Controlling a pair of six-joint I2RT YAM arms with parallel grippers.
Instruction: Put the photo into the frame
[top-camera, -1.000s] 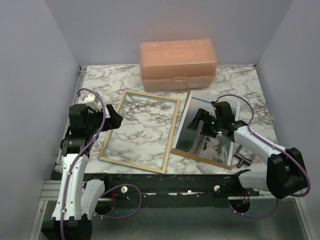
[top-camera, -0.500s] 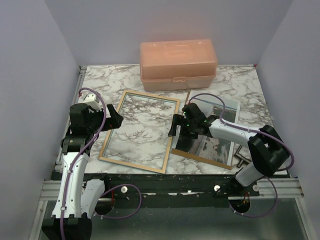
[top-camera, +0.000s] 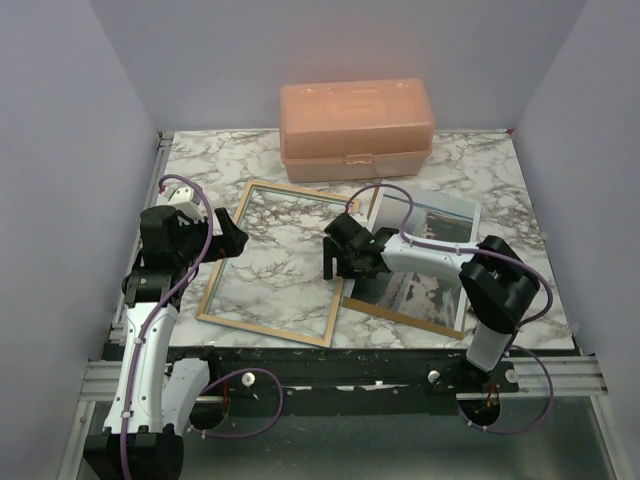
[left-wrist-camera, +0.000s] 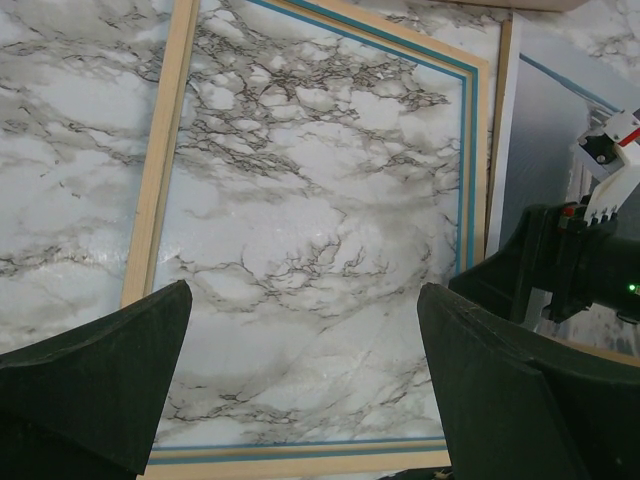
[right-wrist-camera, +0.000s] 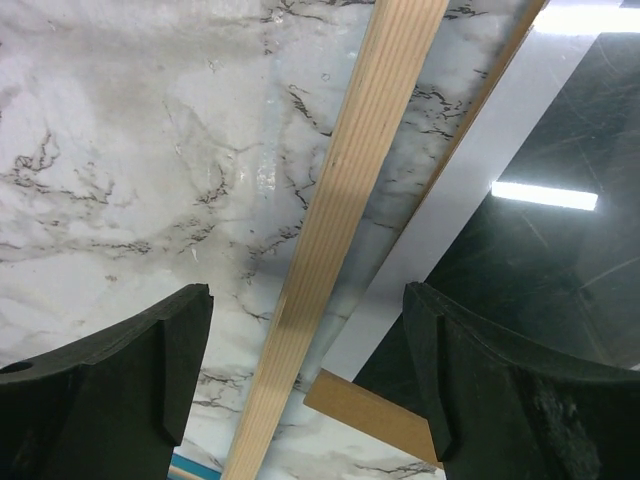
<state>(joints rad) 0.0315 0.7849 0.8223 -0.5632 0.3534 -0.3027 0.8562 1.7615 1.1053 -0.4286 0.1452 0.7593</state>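
The frame (top-camera: 263, 332), light wood rim around a clear pane, lies flat left of centre on the marble table. The photo (top-camera: 432, 296), dark scenery with a white border, lies face up on a brown backing board (top-camera: 400, 315) to its right. My right gripper (top-camera: 333, 262) hovers open over the frame's right rim. In the right wrist view that rim (right-wrist-camera: 350, 170) runs between the jaws of my right gripper (right-wrist-camera: 305, 300), with the photo (right-wrist-camera: 540, 250) and a board corner (right-wrist-camera: 375, 412) alongside. My left gripper (top-camera: 235, 235) is open above the frame's left side; below my left gripper (left-wrist-camera: 305, 300) shows the frame (left-wrist-camera: 160, 180).
A peach plastic box (top-camera: 357, 115) stands at the back of the table. A small metal piece (top-camera: 485, 318) lies right of the backing board near the front edge. Grey walls close in both sides. A black rail (top-camera: 350, 365) runs along the near edge.
My right gripper has swung left, from above the photo to the frame's right rim, with its jaws slightly narrower. The left arm, frame and photo have not moved.
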